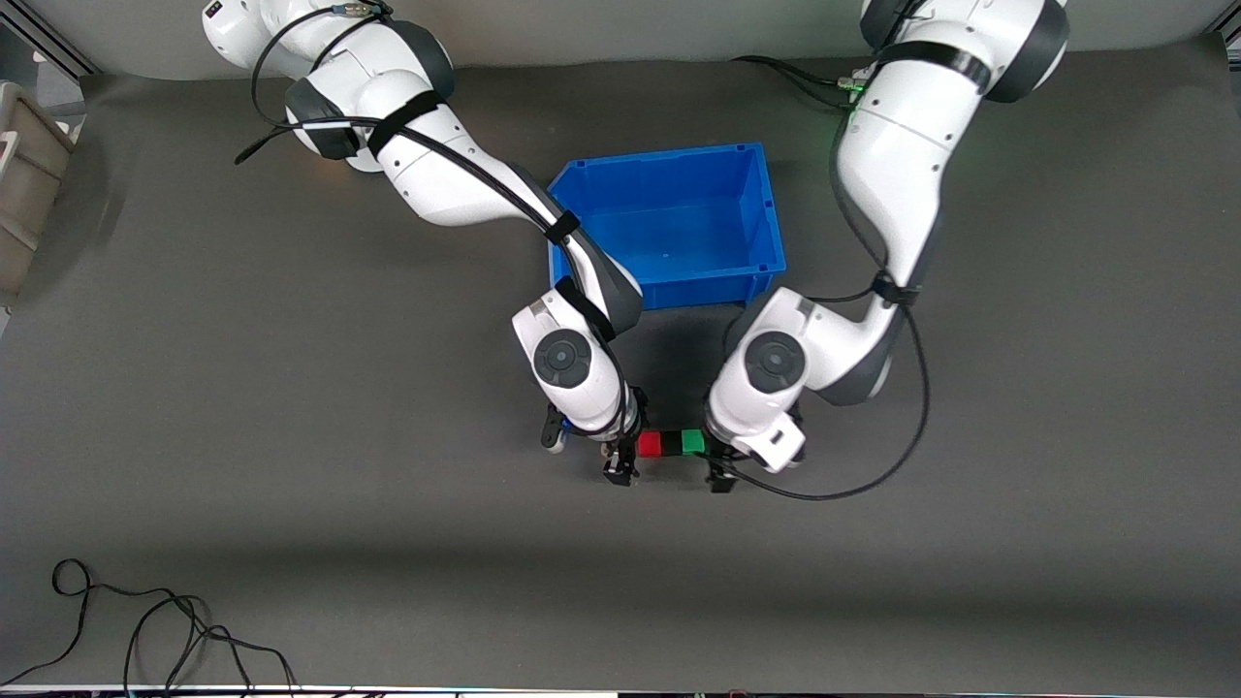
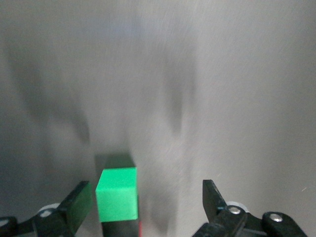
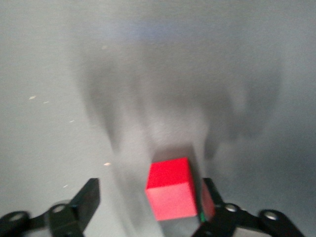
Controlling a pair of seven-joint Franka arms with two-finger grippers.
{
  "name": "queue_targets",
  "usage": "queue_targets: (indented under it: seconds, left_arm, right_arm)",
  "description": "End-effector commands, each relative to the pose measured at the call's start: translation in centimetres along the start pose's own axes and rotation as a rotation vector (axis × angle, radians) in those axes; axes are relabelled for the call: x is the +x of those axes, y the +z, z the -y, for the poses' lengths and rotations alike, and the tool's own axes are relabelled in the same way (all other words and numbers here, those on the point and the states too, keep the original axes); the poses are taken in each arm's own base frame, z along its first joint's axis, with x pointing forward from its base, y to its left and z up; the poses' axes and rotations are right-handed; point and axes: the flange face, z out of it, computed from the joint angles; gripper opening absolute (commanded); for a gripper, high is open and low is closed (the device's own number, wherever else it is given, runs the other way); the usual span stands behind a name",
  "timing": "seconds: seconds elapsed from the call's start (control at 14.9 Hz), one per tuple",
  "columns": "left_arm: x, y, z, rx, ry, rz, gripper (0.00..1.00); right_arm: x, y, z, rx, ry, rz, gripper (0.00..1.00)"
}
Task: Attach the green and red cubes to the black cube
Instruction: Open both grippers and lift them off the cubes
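Note:
The red cube (image 1: pixel 649 444), the black cube (image 1: pixel 671 444) and the green cube (image 1: pixel 692 442) stand in one touching row on the grey mat, nearer to the front camera than the blue bin. My right gripper (image 1: pixel 622 461) is open at the red end. In the right wrist view the red cube (image 3: pixel 170 195) sits between the fingers, close to one finger (image 3: pixel 211 193). My left gripper (image 1: pixel 715 463) is open at the green end. In the left wrist view the green cube (image 2: pixel 117 193) sits close to one finger (image 2: pixel 78 203), with the black cube (image 2: pixel 118 230) against it.
The blue bin (image 1: pixel 756 208) stands open between the two arms, farther from the front camera than the cubes. A loose black cable (image 1: pixel 165 620) lies near the front edge toward the right arm's end. A beige container (image 1: pixel 24 174) sits at that end.

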Motion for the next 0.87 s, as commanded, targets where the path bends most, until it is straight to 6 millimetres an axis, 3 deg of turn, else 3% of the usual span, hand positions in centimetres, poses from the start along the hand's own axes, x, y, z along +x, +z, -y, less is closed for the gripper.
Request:
queue_targets:
  seconds: [0.0, 0.2, 0.4, 0.54, 0.61, 0.81]
  left_arm:
    - [3.6, -5.8, -2.4, 0.015, -0.01, -0.028, 1.0]
    - [8.7, -10.7, -4.0, 0.069, 0.105, -0.044, 1.0]
    - [14.2, -15.3, -4.0, 0.185, 0.347, -0.046, 1.0]
    - [16.8, -17.9, -3.5, 0.229, 0.578, -0.033, 1.0]
    - [19.8, -19.2, -3.6, 0.244, 0.671, -0.015, 1.0]
    - [25.1, -22.9, -2.8, 0.293, 0.888, 0.039, 1.0]
  right_arm:
    - [0.7, -5.3, 2.6, -0.029, -0.066, -0.018, 0.99]
    - [1.5, -12.7, 4.6, -0.083, -0.165, -0.026, 0.99]
    - [3.7, -20.7, 6.5, -0.162, -0.272, -0.004, 0.99]
    - [5.9, -25.6, 7.2, -0.216, -0.372, -0.012, 0.99]
    - [7.3, -28.2, 7.4, -0.25, -0.433, -0.015, 0.99]
    - [12.1, -36.0, 7.4, -0.352, -0.607, -0.011, 0.99]
